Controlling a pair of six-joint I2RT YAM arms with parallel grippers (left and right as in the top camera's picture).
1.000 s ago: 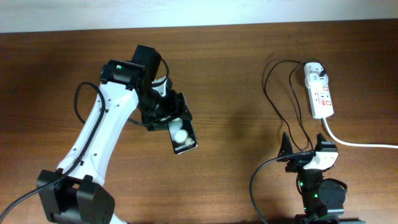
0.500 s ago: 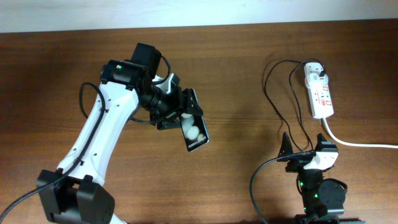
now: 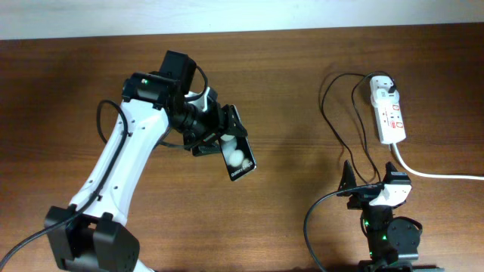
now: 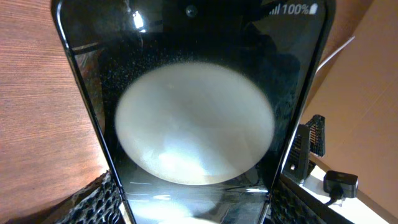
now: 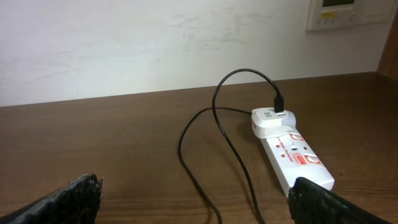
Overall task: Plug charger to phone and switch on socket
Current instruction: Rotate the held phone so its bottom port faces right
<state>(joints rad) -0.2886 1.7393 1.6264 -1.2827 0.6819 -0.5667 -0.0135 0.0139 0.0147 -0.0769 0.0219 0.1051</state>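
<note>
My left gripper [image 3: 218,136] is shut on the phone [image 3: 237,157], a black glossy slab with two white spots, held over the middle of the table. In the left wrist view the phone [image 4: 193,112] fills the frame between the fingers. The white socket [image 3: 389,113] lies at the far right with the charger's plug in an adapter at its far end. The thin black charger cable [image 3: 340,121] loops toward my right gripper [image 3: 370,185], which is open and empty near the front edge. The right wrist view shows the socket [image 5: 292,155] and cable [image 5: 217,137] ahead of the open fingers.
The socket's thick white cord [image 3: 431,172] runs off to the right edge. A pale wall [image 5: 155,43] stands behind the table's far edge.
My left gripper moved right with the phone, from the centre-left toward the middle, most of it in the first half second. The right arm has not moved.
</note>
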